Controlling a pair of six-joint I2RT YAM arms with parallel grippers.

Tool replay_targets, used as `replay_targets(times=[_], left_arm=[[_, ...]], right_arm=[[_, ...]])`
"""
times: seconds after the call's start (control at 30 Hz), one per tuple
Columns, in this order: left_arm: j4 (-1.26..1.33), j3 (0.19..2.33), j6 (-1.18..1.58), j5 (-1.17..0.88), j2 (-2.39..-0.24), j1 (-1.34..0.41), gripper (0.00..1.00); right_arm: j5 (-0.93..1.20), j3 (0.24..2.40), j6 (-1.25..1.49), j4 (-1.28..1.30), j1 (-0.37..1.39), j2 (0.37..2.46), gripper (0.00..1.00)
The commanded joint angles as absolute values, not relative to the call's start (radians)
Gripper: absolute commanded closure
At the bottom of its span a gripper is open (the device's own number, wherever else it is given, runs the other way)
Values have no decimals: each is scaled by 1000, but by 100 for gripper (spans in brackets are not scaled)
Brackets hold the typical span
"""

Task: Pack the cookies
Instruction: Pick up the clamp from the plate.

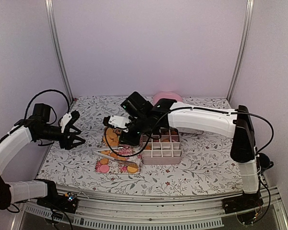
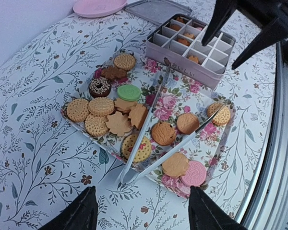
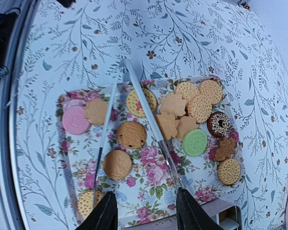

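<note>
Closest to the left wrist lens are the dark fingers [image 2: 77,215] of my left tool [image 2: 140,191], spread wide with nothing between them. From the overhead view I see that tool hanging over the desk [image 1: 201,163], well off the left side of the floral tray [image 2: 173,98] and pointed toward it.

On the tray lie the cookies [image 2: 119,123]. Most are golden rounds and leaf shapes, bunched at the tray's far end. A green one [image 2: 129,92] and a sprinkled chocolate ring [image 2: 99,86] sit among them. A pink one [image 2: 194,173] lies at the near end, touching a golden neighbour. A pair of metal tongs [image 2: 145,125] rests across the tray with its arms apart. The hinge sits at the tray's left edge, and both arms run over several cookies toward the right side.

Just beside the tray's right side stands a pink divided tin [image 2: 182,67]; I cannot tell whether the two touch. A few of its compartments hold golden cookies. Past the tin, on the side away from the tray, lies a grey lid [image 2: 156,9], and a pink plate [image 2: 98,6] sits farther back from the tray.

My right tool [image 3: 145,194] hovers above the tray's right edge, next to the tin. Its fingers [image 3: 105,213] are parted and grip nothing, and one tong tip ends just by one finger.
</note>
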State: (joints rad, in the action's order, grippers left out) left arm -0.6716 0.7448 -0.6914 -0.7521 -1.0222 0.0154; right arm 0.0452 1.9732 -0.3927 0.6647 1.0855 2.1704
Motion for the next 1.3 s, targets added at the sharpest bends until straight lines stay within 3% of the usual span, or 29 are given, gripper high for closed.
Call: replay_targets(times=[0.0,0.4,0.7,0.97,1.1,1.27], left_arm=[[-676,771,-693,-760,-1017,25,35],[-670,789,-680,-762,-1019,25,34],[-668,800,-677,-761,-1024,25,34],[-667,804,-673,-760,-1027,25,34],[-667,805,-673,-756,-1024,25,34],[-668,808,-671,-759,-1018,25,33]], right_arm=[[220,1903,-305,706,1092,2115,55],[246,1864,-278,817,1104,2184,56],[239,1842,-267,793,1112,2236,64],[250,1831,-249,757,1112,2241,77],[243,1814,-240,725,1112,2223,100],[244,1778,-218,687,1112,2187,100]])
